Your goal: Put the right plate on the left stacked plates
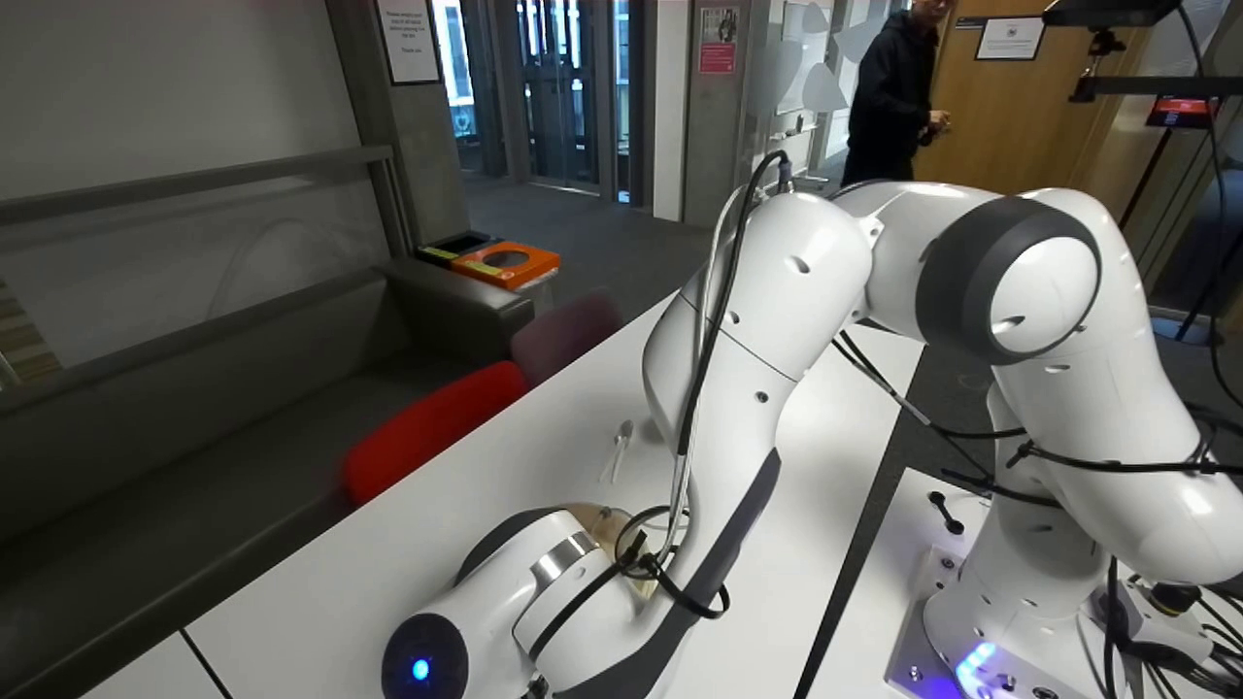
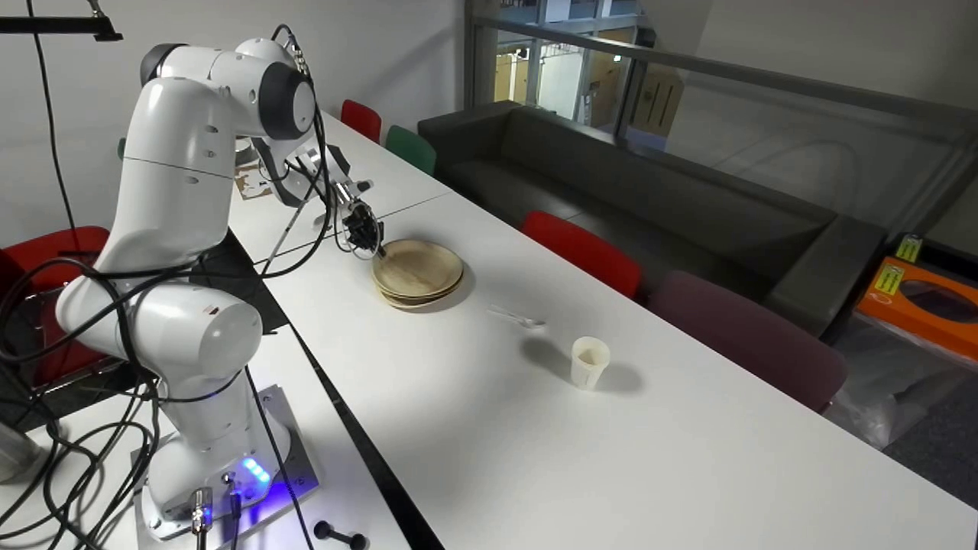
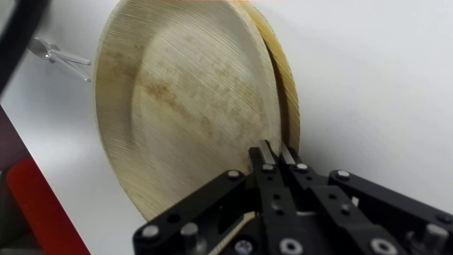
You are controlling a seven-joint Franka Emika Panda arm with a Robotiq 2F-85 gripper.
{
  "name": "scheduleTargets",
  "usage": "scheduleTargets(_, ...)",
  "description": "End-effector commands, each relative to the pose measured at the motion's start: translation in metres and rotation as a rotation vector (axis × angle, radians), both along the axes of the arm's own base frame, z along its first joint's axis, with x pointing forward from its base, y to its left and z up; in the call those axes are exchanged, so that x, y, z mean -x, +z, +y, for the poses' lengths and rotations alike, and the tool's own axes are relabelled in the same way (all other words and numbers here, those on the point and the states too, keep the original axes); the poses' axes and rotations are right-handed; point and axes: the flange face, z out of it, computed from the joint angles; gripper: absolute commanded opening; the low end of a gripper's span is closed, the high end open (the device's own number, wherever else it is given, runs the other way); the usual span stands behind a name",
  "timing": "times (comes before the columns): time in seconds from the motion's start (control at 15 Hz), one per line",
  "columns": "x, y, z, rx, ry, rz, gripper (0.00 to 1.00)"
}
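Observation:
The right plate (image 3: 198,106), round with a pale raised rim and brown-stained inner face, fills much of the wrist view. My gripper (image 3: 279,152) is shut on its rim, one finger inside and one outside. The left stacked plates (image 3: 293,106) show as a golden-brown edge just beneath, with a dark gap along that side. In an exterior view the right plate (image 2: 418,267) lies over the stack (image 2: 412,305), and the gripper (image 2: 380,250) is at its far-left edge. I cannot tell whether the plate rests fully on the stack. In an exterior view the arm mostly hides the plates (image 1: 590,522).
Clear plastic cutlery (image 2: 519,317) lies on the white table beside the plates; it also shows in the wrist view (image 3: 60,56). A white cup (image 2: 588,363) stands farther along. A red chair (image 2: 584,256) and a sofa line the table's long side. A person (image 1: 889,97) stands in the background.

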Motion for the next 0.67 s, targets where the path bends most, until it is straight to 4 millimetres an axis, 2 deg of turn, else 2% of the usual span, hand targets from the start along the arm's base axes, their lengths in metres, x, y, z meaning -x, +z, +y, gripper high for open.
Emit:
scheduleTargets(0.0, -0.001, 0.001, 0.0, 0.001, 0.0, -0.003, 0.3)
scheduleTargets(0.13, 0.0, 0.002, 0.0, 0.003, 0.0, -0.003, 0.39)
scheduleTargets(0.6, 0.016, 0.021, 0.009, -0.01, 0.027, -0.038, 0.89)
